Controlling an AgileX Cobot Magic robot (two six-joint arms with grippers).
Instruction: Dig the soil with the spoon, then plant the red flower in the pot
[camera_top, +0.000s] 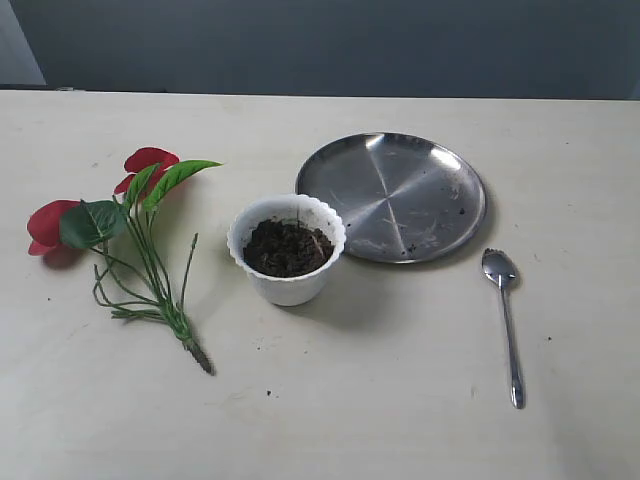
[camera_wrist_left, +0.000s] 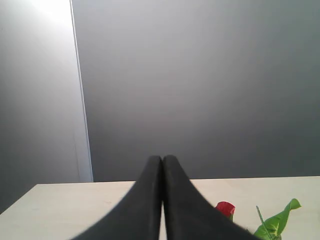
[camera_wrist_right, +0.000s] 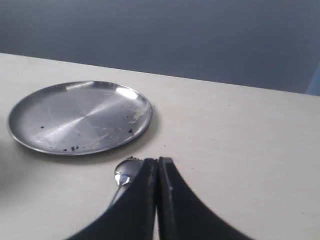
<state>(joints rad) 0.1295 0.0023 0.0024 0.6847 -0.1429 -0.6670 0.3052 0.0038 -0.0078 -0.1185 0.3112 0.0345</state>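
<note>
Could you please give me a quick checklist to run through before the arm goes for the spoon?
1. Spoon lies free on the table, right of the plate: ok.
2. Right tool open for a grasp: not ok, shut.
3. Left tool empty: ok, shut on nothing.
4. Pot upright, soil inside: ok.
5. Red flower lying apart from the pot: ok.

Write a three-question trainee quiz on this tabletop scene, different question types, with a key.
1. True or false: the spoon lies inside the steel plate.
2. What fills the pot? A) water B) soil C) pebbles
3. Fill in: the red flower lies on the table on the pot's ___ side in the exterior view.

Key: 1 false; 2 B; 3 left.
</note>
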